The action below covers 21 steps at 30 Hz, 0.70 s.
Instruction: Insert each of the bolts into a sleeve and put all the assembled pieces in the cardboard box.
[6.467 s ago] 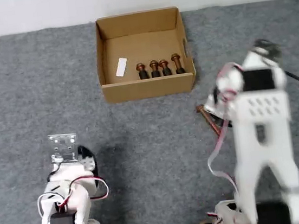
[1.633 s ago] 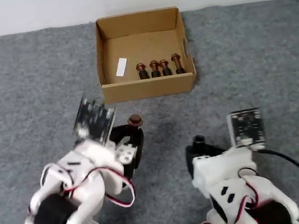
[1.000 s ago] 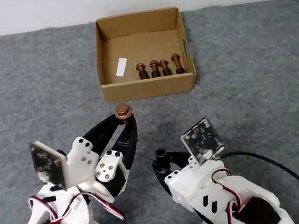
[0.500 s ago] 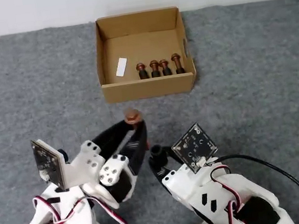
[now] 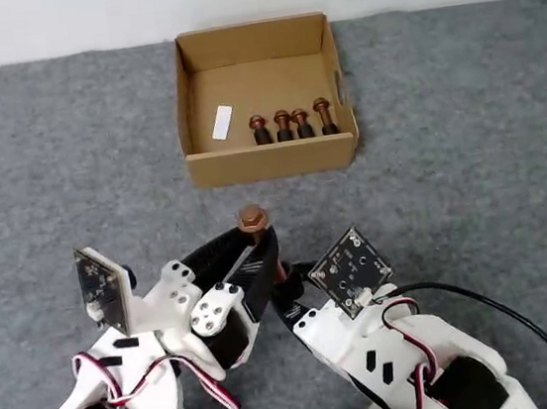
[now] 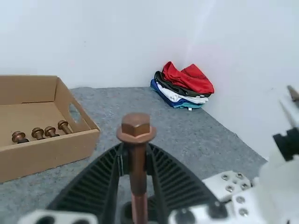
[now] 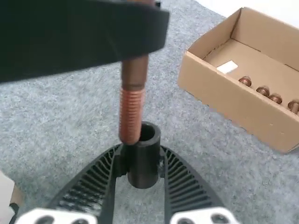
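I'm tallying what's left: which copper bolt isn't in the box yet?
The bolt upright in the left gripper, its tip at the sleeve in the right gripper; the other four lie inside the cardboard box.

High view looks down over the whole bench point(image 5: 459, 92) from well off; both wrist views sit low and close — facing the cardboard box point(image 5: 268, 160), which all three share.

Copper flanged hex bolt point(image 6: 136, 158) stands upright, threaded tip at the mouth of the upright black sleeve point(image 7: 144, 161). Open cardboard box point(image 5: 268, 160) holds four assembled pieces point(image 5: 292, 122) in a row.
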Motion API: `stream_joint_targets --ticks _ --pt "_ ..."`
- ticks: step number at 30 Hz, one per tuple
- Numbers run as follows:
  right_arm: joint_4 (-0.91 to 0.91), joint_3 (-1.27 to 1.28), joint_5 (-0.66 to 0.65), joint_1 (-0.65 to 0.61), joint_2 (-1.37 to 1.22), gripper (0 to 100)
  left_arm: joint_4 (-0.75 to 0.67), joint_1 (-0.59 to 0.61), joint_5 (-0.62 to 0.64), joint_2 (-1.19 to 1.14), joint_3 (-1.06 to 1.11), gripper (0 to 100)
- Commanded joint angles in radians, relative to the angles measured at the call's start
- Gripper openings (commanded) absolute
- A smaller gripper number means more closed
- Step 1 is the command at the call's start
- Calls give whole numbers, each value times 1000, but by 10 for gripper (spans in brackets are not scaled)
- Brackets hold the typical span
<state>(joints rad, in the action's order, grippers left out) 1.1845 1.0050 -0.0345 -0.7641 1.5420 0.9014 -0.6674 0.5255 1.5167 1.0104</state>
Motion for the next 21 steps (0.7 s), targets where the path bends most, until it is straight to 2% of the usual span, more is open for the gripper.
stream_joint_targets --ticks 1,12,21 --pt "-47 -20 -9 -10 8 8 -57 -8 9 -2 28 5" --pt "-39 -20 -9 -10 8 8 -183 -6 6 -2 85 5" --pt "-39 -20 -9 -10 8 8 -192 23 6 -2 71 5"
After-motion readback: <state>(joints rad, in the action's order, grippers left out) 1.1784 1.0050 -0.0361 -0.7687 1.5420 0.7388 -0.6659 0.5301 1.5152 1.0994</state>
